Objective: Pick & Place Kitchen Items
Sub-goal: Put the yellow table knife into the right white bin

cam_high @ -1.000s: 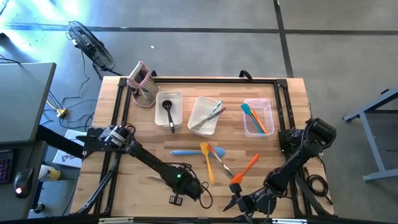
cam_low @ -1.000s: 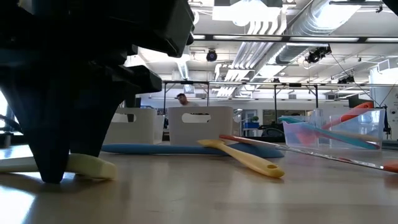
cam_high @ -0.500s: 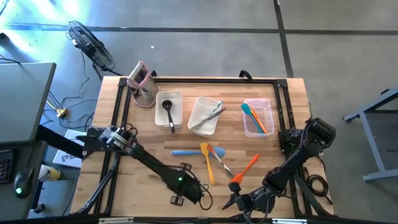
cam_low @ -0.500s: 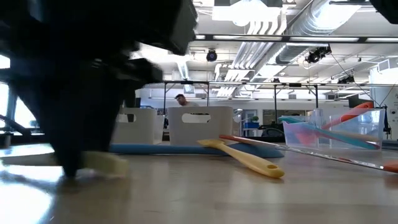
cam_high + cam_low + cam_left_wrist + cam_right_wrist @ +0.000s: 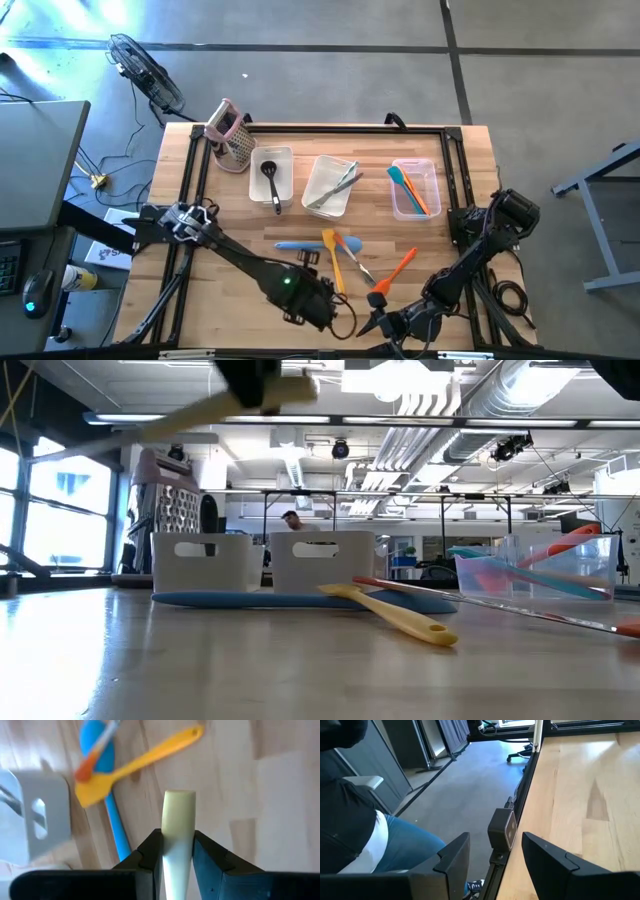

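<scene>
My left gripper (image 5: 310, 300) is shut on a cream-coloured utensil (image 5: 200, 415) and holds it above the table's front middle; it also shows in the left wrist view (image 5: 178, 870). A yellow spatula (image 5: 333, 262), a blue spatula (image 5: 298, 244) and an orange spatula (image 5: 395, 272) lie flat on the table just beyond it. My right gripper (image 5: 385, 325) is open and empty at the table's near edge, right of the left gripper; its wrist view (image 5: 490, 855) shows it too. My left gripper pinches the cream utensil's handle (image 5: 178, 827) between its two fingers, close to one end. That rounded end (image 5: 179, 800) sticks out past the fingertips. The fingers come from above. The utensil is lifted clear of the table and tilted, its long part (image 5: 160, 428) slanting downward.
Three bins stand in a row at the back: one with a black ladle (image 5: 272, 175), one with metal tongs (image 5: 331, 185), one with spatulas (image 5: 415, 188). A metal grater (image 5: 232, 135) stands at the far left. A seated person's leg (image 5: 395, 845) is beyond the near edge.
My left gripper has risen from the table with the cream utensil and gone a little toward the right and far edges. The utensil, which lay on the table under the fingers, is now lifted clear and tilted.
</scene>
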